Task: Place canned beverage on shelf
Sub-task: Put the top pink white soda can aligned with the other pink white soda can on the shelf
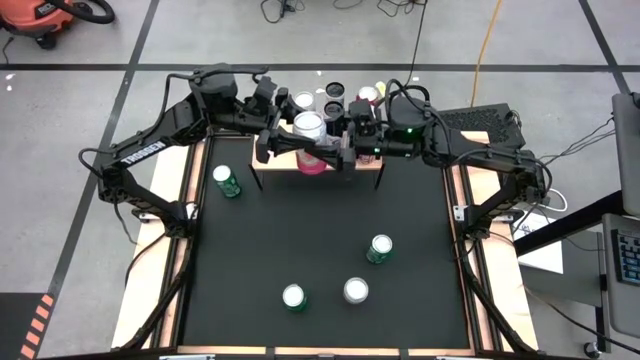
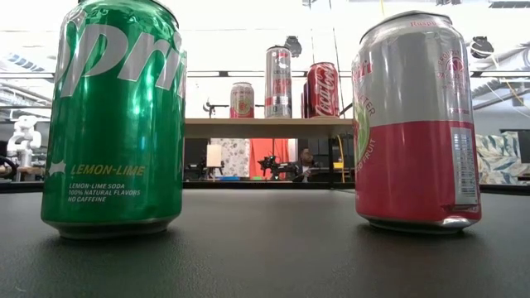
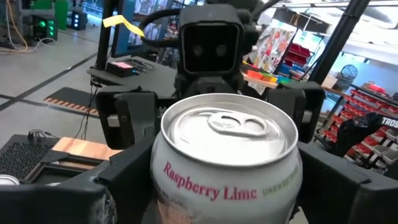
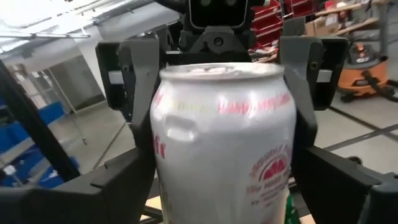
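Two grippers, left gripper [image 1: 268, 146] and right gripper [image 1: 345, 150], bracket the white-and-pink raspberry-lime aluminium can [image 1: 309, 137] mid-handover above the light wooden shelf [image 1: 300, 168], and which fingers actually grip I cannot tell; next, one releases cleanly.

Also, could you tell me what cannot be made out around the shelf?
- Shelf ends: low view, green Sprite can and red-and-silver can block them.
- Can's base: both wrist views, cut off by the edge.
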Tool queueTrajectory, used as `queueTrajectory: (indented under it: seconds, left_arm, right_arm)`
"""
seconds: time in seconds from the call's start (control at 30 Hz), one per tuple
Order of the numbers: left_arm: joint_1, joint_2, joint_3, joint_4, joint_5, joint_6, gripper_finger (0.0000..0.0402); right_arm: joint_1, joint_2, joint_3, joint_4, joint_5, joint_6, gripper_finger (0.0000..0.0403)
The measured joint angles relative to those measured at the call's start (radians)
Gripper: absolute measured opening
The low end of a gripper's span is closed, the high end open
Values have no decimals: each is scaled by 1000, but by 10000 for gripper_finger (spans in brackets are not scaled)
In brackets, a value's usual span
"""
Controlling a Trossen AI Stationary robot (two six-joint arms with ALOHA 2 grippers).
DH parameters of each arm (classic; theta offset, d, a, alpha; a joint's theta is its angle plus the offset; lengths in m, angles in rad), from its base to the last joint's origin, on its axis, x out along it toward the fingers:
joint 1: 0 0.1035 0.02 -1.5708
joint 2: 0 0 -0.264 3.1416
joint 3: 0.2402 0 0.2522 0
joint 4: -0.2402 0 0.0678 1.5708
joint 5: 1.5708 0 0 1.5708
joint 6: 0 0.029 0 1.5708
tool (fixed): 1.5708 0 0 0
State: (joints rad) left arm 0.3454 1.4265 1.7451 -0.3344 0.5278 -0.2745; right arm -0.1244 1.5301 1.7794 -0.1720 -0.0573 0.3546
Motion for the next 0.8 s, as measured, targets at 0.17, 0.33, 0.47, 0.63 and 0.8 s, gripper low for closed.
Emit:
queueTrajectory:
  seconds: [0.17, 0.33, 0.47, 0.63, 0.8]
  left_arm:
    - [0, 0, 0, 7, 22, -4, 306]
    - [0, 0, 0, 8, 22, -6, 304]
    - [2, -1, 0, 10, 22, -1, 304]
    - [17, -7, 0, 13, 22, 53, 303]
    - [36, -22, 0, 12, 5, 197, 303]
  right_arm:
    - [0, 0, 0, -5, -26, 17, 342]
    - [-1, -5, 0, -14, -57, 18, 342]
    - [-1, -45, 0, -103, -76, 3, 342]
    - [-1, -111, 0, -241, -76, -28, 337]
    - [-1, -161, 0, -338, -74, -34, 332]
